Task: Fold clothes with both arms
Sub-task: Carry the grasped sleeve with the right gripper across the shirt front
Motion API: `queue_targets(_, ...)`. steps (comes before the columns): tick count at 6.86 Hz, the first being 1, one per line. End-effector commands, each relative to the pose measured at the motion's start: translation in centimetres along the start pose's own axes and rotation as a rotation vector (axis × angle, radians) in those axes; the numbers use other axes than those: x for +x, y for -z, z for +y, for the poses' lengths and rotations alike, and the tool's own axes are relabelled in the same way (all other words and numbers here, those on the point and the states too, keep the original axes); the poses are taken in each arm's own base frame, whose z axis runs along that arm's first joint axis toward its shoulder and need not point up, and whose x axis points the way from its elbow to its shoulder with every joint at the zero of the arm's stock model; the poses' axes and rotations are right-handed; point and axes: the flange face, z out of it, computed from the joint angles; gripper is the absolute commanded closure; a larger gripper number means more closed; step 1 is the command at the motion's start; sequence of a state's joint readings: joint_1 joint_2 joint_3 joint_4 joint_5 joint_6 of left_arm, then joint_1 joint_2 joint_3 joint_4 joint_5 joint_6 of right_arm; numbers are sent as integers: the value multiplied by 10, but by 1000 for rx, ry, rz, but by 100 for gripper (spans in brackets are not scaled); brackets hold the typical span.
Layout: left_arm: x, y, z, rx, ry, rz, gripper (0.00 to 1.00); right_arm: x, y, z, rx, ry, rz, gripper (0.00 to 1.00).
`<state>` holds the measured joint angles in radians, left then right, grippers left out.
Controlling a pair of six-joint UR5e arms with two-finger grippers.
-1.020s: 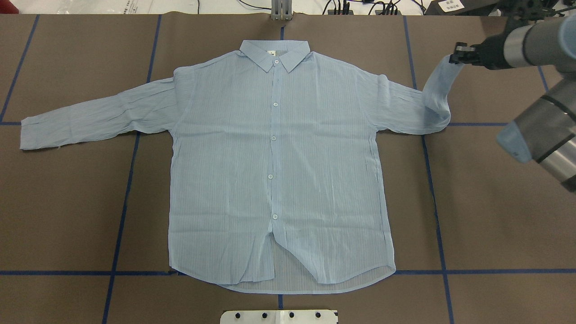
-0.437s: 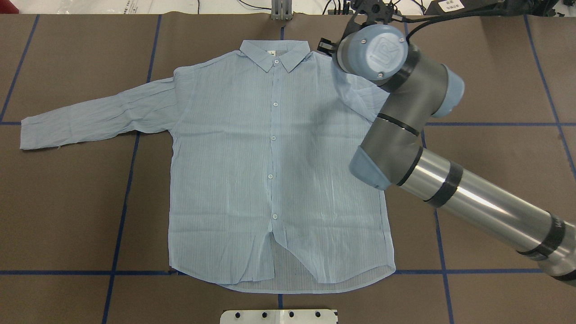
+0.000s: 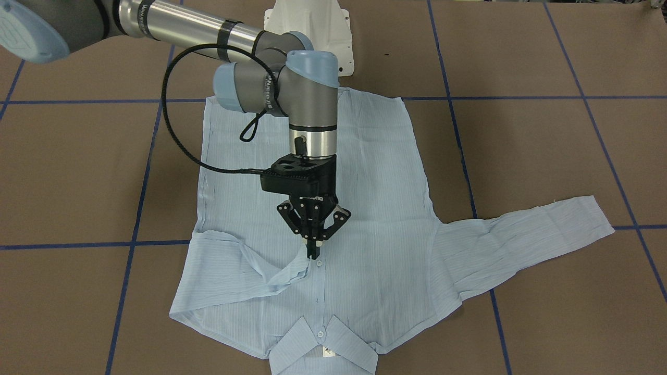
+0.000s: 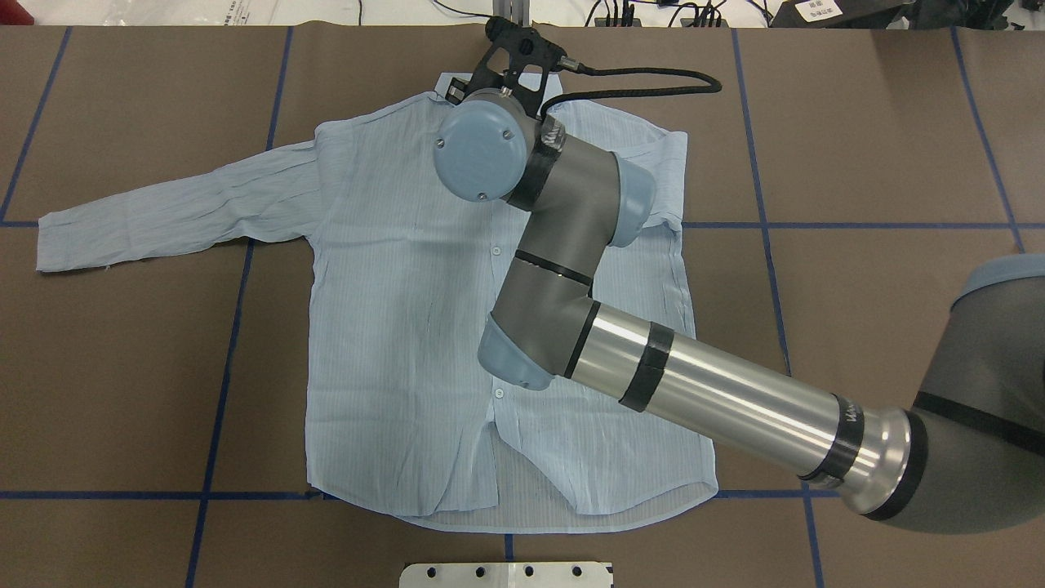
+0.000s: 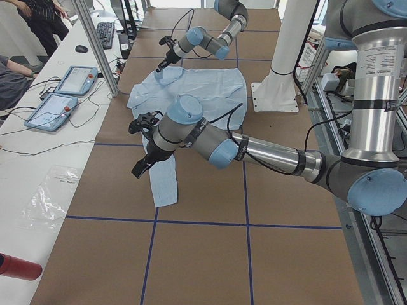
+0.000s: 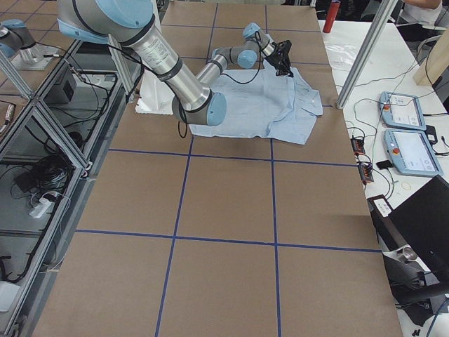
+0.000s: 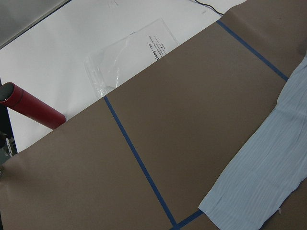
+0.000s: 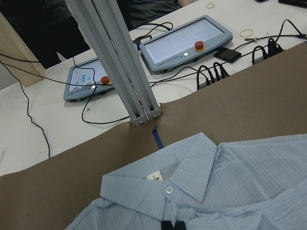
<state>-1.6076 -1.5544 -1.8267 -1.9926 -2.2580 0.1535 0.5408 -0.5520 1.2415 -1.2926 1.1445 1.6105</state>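
Note:
The light blue striped shirt [image 4: 392, 327] lies flat, buttons up, collar [image 8: 192, 177] at the far edge. My right gripper [image 3: 313, 252] is shut on the cuff of the shirt's right sleeve [image 3: 250, 260]. It holds the cuff low over the button line just below the collar, so the sleeve lies folded across the chest. In the overhead view the wrist [image 4: 482, 151] hides the fingers. The left sleeve [image 4: 163, 212] lies stretched out flat. My left gripper [image 5: 141, 166] hovers above that sleeve's cuff [image 7: 259, 182]; it is open.
Brown table cover with blue tape lines [image 4: 220, 359]. A red cylinder [image 7: 31, 108] and a plastic bag [image 7: 129, 52] lie past the far table edge, toward the left. An aluminium post [image 8: 120, 62] and teach pendants [image 8: 187, 45] stand beyond the far edge. The white pedestal base [image 3: 307, 21] is on the robot's side.
My right arm has swung from the right side of the table to the middle, carrying the right sleeve over the chest to below the collar. The left sleeve has not moved.

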Motion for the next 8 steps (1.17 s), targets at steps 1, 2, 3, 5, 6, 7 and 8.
queue_targets(1, -2, -3, 2, -6, 7, 1, 0, -21, 3, 46, 31, 34, 10, 100)
queue_targets(2, -2, -2, 1, -5, 7, 1, 0, -33, -5, 59, 28, 53, 33, 100)
queue_targets(3, -2, -3, 2, -7, 11, 1, 0, -46, -5, 62, 24, 57, 36, 70)
queue_targets(5, -2, -3, 2, -7, 11, 1, 0, -84, 12, 60, -17, 51, 20, 0)
queue_targets(6, -2, -2, 2, -6, 10, 1, 0, -89, 16, 58, -33, 70, 16, 0)
queue_targets(7, -1, -2, 3, -6, 10, 1, 0, -87, 12, 52, -38, 87, 31, 0)
queue_targets(8, -2, -2, 2, -6, 11, 1, 0, -77, -1, 35, -90, 98, 84, 0)
